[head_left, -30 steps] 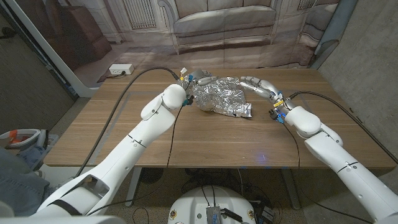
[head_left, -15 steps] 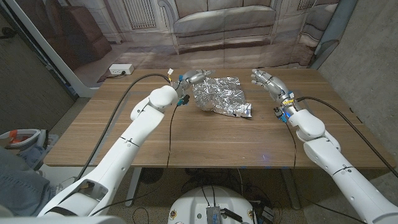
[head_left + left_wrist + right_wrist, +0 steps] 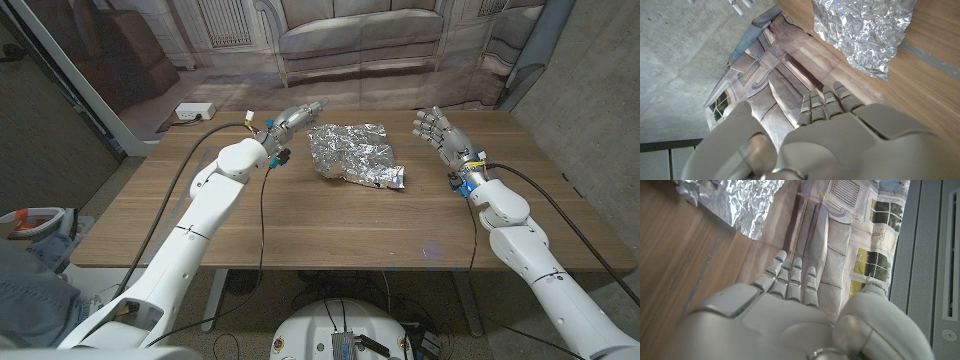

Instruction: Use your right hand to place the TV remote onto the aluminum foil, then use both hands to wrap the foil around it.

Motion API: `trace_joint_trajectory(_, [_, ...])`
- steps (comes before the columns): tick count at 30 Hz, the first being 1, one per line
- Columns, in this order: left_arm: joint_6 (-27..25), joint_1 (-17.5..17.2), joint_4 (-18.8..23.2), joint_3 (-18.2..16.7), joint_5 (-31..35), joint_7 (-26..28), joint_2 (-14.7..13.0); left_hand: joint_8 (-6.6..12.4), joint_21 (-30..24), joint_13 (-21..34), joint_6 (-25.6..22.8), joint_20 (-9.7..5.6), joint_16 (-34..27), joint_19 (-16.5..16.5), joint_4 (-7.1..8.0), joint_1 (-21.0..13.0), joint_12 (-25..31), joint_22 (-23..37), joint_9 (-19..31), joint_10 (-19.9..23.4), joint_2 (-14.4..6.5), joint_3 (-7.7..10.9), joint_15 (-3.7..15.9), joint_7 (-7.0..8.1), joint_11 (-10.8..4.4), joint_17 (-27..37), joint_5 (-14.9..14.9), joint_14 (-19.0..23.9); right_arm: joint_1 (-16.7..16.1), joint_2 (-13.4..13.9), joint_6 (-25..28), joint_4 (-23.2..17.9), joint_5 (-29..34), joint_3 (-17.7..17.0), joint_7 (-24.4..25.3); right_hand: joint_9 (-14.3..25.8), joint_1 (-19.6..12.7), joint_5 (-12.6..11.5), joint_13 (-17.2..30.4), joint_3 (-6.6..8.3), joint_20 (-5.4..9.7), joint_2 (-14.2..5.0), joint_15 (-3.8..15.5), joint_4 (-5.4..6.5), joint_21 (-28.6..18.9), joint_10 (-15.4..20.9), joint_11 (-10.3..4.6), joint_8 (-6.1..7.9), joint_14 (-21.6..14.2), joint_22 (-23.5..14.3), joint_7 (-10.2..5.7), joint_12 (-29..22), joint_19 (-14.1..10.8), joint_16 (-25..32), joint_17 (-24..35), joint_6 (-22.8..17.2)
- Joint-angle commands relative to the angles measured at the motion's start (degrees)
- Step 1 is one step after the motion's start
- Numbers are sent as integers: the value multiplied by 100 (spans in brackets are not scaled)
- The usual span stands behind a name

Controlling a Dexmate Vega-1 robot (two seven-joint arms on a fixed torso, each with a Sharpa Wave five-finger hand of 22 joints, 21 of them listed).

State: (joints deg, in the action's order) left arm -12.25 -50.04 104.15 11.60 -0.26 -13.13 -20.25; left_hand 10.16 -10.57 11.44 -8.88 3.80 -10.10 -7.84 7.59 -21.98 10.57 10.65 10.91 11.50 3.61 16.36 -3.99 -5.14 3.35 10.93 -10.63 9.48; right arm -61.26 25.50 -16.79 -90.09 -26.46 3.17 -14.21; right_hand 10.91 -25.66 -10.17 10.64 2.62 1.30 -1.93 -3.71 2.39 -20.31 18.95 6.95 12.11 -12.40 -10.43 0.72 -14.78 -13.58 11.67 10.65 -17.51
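A crumpled bundle of aluminum foil (image 3: 354, 153) lies at the far middle of the table; whatever it holds is hidden, and I see no remote. My left hand (image 3: 296, 117) is raised just left of the bundle, fingers stretched out, holding nothing. My right hand (image 3: 441, 130) is raised to the right of the bundle, fingers spread, empty. Both hands are apart from the foil. The left wrist view has the foil (image 3: 863, 30) beyond my left hand (image 3: 827, 107). In the right wrist view, the foil (image 3: 737, 200) lies past my right hand (image 3: 790, 277).
The wooden table (image 3: 330, 220) is bare in front of the bundle. A white power strip (image 3: 194, 112) lies on the table at the far left corner. Black cables run over the table to both wrists.
Both hands have let go of the foil bundle and drawn outward and up, left hand to the left, right hand to the right, fingers now spread. The bundle stayed in place.
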Motion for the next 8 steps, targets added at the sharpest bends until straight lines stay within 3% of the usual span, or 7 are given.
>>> trace_joint_trajectory(1, [431, -194, -94, -343, -408, -116, -102, 34, -14, 5, 3, -17, -3, 27, 8, -7, -7, 10, 5, -28, 4, -22, 1, -32, 0, 7, -46, -18, -273, -300, 296, -378, -188, -252, 50, 9, 84, 5, -2, -42, -48, -5, -39, 30, 43, -11, 27, 5, -21, -17, 45, 12, 13, -8, 10, -24])
trace_joint_trajectory(8, [515, -191, -173, -390, -463, -269, -277, 63, -12, 3, -45, 3, -17, 72, 11, 9, 12, 8, 4, -19, -2, -33, 2, -25, -5, 5, -51, -18, -491, -458, 576, -760, 2, -294, 382, 9, 123, 2, -2, -54, -59, -8, -52, 45, 50, 25, 25, 13, -49, -18, 28, 6, 7, -5, 10, -63])
